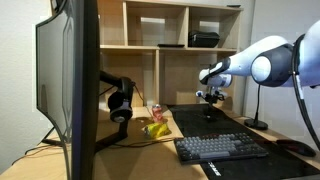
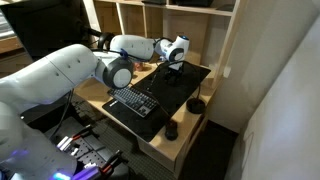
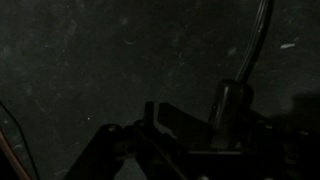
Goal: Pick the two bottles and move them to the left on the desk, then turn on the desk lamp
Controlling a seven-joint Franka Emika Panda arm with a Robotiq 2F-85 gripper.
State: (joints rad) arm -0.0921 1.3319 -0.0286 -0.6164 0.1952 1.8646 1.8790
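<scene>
My claw (image 1: 209, 99) hangs over the black mat (image 1: 200, 122) at mid-frame, right of both bottles and well apart from them. The pinkish-red bottle (image 1: 155, 112) and the yellow-green bottle sit close together on the table (image 1: 150, 150), right of the headphones (image 1: 121, 103). The desk lamp (image 1: 257, 123) stands toward the frame's right. The wrist view is too dark: I cannot tell whether my claw is released or clenched.

Counter (image 1: 150, 153) showing smooth light wood; mat (image 1: 195, 120) looking matt black; arm (image 1: 268, 62) gleaming glossy white; shelf unit (image 1: 146, 30) showing pale wood
</scene>
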